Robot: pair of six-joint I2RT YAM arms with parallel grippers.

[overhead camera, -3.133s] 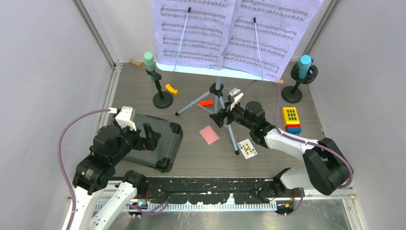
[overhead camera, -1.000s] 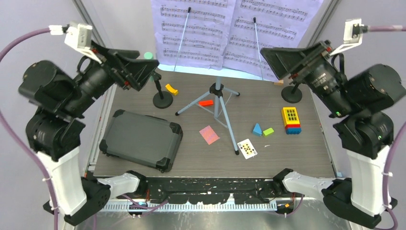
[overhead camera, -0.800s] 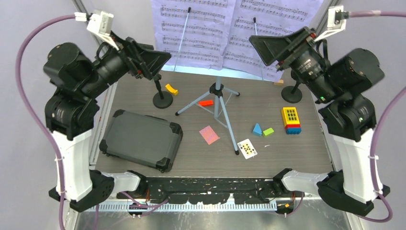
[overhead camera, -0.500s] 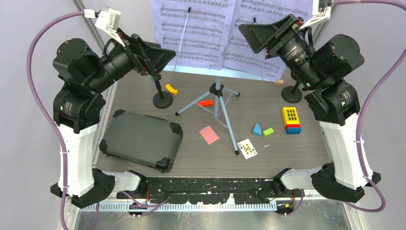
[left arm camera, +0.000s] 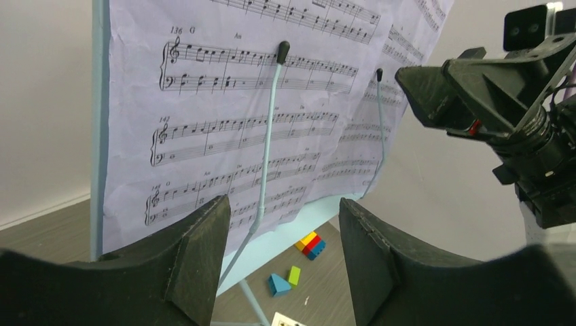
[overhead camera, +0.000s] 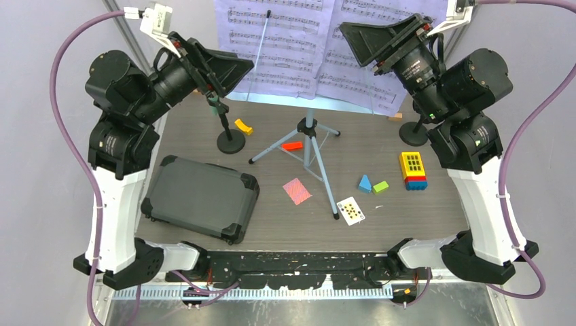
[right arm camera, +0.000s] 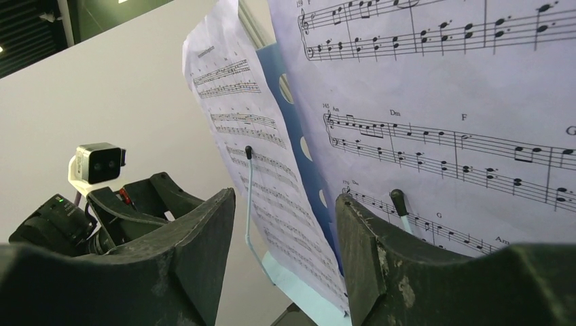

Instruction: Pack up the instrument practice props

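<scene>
**Going for the sheet music**
Case [overhead camera: 200, 197] sits shut near-left. Further back, left hand [left arm camera: 283, 207] and right hand [right arm camera: 285, 197] hover spread and empty, flanking the pages [overhead camera: 299, 61] on the stand [overhead camera: 309, 139] at the far edge, likely to pull them off.

Music rack [overhead camera: 310, 130] at the back middle of the table [overhead camera: 407, 224], a mic pole on either side.
Sheet-music pages [overhead camera: 299, 47] sat on the rack. The left mic pole [overhead camera: 230, 141] and the right mic pole [overhead camera: 413, 134] flanked it. A case [overhead camera: 200, 197] lay front left, two playing cards [overhead camera: 350, 210] before the rack's legs, toy blocks [overhead camera: 414, 170] to their right.
</scene>
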